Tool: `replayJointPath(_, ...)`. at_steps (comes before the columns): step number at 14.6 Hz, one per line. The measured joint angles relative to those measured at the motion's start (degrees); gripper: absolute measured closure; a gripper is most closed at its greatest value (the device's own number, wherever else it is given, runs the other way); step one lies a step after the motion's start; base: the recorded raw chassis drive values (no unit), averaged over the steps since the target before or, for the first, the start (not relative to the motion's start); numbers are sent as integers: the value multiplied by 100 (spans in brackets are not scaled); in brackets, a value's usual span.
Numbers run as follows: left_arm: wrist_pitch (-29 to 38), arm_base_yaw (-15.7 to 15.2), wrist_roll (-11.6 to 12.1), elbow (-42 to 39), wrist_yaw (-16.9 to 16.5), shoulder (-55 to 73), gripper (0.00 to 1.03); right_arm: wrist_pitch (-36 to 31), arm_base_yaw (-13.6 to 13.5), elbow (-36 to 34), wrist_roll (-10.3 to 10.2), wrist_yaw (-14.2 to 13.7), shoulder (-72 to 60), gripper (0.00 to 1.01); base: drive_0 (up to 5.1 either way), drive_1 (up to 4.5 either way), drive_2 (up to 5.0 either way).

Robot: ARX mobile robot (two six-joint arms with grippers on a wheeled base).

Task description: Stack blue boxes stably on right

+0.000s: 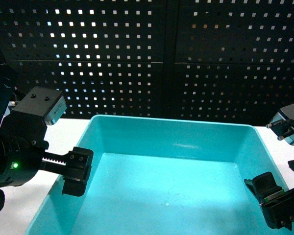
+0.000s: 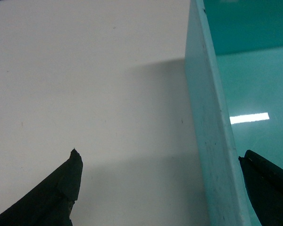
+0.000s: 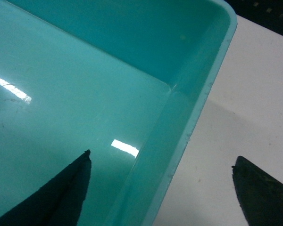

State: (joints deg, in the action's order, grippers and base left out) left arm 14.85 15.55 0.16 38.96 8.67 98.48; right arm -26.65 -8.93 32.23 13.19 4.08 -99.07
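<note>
Blue box (image 1: 166, 191): is being kept on the white table (image 2: 85, 94), central, between both arms.
Left gripper (image 2: 160, 183): jaws spread, left wall being straddled for lifting.
Right gripper (image 3: 160, 188): jaws spread, right rim being straddled likewise.

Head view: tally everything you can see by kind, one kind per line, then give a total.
Turquoise-blue plastic tub: 1
Grippers: 2, the left gripper and the right gripper, each open and straddling a side wall of the tub
White table: 1
Black perforated panel: 1
Total: 5
</note>
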Motion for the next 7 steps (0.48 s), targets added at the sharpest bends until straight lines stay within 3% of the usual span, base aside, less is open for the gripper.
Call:
replayJointPath(1,22,0,-66,4,24,4,5,-66,-2,0,0,-2,-22,16,0,0,0)
replayJointPath(2,-197,7,-634,7,-90,7,5,-177,-4,-39,0,-26,-94,45,0,0,0)
replayJointPath(3,-343,28,-997,17,-138,7,5,-299,-26,-133,28,-111,-107,65,0,0,0)
replayJointPath(4,-319,37,-1121,-13,-142,-17,5,-378,-101,-227,-13,-254,-103,79,0,0,0)
replayJointPath(5,-326,55,-1228,-151,-142,-107,5,-437,-146,-304,-131,-385,-61,91,0,0,0)
replayJointPath(7,-455,153,-1405,-372,-116,-225,5,-494,-284,-498,-313,-337,77,99,0,0,0)
